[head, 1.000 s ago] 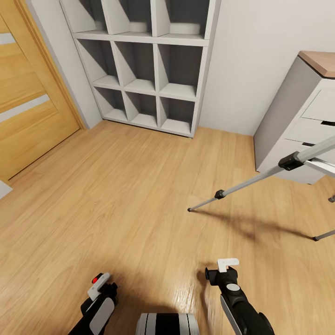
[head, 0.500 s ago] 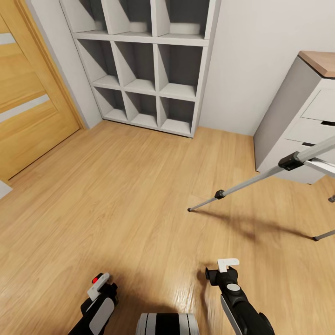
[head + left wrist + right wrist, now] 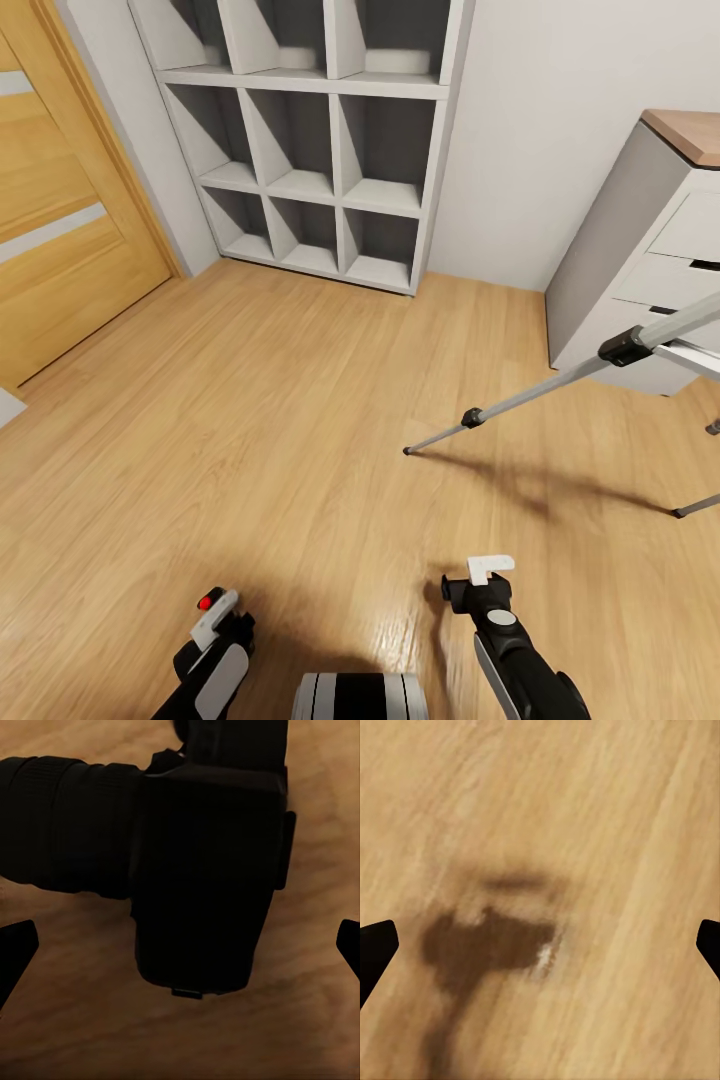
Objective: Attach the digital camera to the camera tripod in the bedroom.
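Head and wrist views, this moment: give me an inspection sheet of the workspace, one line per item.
Surface: light wood plank floor, glossy, shadows cast on it.
Job's things: digital camera fills the space between the left fingertips, lens barrel to one side, red button visible from the head view; camera tripod ahead on the robot's right, two feet on the floor, head out of frame.
Clutter: nothing seen.
Grippers: left gripper with the camera at it, grip contact not visible; right gripper open, above the floor.
Cables: nothing seen.
Surroundings: white cube shelf, wooden door, grey chest of drawers.
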`<state>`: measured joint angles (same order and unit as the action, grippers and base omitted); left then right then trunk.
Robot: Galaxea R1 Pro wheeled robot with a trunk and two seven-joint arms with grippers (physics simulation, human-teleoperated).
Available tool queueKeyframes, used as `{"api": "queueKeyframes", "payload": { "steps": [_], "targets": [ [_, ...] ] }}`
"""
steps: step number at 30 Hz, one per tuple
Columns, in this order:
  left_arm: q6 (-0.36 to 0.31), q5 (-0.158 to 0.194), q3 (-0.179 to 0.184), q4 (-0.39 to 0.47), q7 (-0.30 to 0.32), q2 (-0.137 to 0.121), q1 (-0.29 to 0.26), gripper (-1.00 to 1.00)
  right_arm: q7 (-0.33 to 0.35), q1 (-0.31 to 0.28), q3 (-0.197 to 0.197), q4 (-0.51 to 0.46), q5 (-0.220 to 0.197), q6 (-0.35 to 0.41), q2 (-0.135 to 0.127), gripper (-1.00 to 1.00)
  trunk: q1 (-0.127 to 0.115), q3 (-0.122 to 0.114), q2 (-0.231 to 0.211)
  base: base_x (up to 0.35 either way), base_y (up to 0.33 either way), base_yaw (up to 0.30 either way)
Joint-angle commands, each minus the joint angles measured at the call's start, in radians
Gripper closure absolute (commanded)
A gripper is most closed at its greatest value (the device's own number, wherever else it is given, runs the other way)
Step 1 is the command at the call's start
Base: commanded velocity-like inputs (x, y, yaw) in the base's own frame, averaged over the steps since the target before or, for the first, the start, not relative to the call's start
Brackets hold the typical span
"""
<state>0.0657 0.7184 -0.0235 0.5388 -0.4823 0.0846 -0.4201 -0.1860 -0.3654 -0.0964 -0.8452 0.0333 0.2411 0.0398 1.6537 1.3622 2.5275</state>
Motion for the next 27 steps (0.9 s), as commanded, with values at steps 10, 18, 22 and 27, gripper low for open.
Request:
{"api": "queueKeyframes", "payload": {
  "steps": [10, 18, 22, 27],
  "targets": [
    [0.006, 0.008, 0.001, -0.028, 0.0, 0.0, 0.0, -1.0, -0.006, 0.0, -0.002, -0.002, 0.004, 0.007, 0.0, -1.0, 0.0, 0.001, 0.0, 0.0, 0.0, 0.0],
    [0.006, 0.006, 0.001, -0.039, 0.002, 0.0, 0.0, -1.0, -0.006, 0.0, -0.002, -0.002, 0.004, 0.007, -0.001, -1.0, 0.0, 0.001, 0.0, 0.0, 0.0, 0.0],
    [0.006, 0.006, 0.001, -0.04, 0.002, 0.0, 0.0, -1.0, -0.006, 0.0, -0.002, -0.002, 0.004, 0.007, 0.0, -1.0, 0.0, 0.005, 0.0, 0.0, 0.0, 0.0],
    [0.006, 0.007, 0.001, -0.04, 0.003, 0.0, 0.0, -1.0, -0.006, -0.001, -0.002, -0.002, 0.003, 0.007, 0.0, -1.0, 0.003, 0.024, 0.002, 0.0, 0.0, 0.0]
  ]
}}
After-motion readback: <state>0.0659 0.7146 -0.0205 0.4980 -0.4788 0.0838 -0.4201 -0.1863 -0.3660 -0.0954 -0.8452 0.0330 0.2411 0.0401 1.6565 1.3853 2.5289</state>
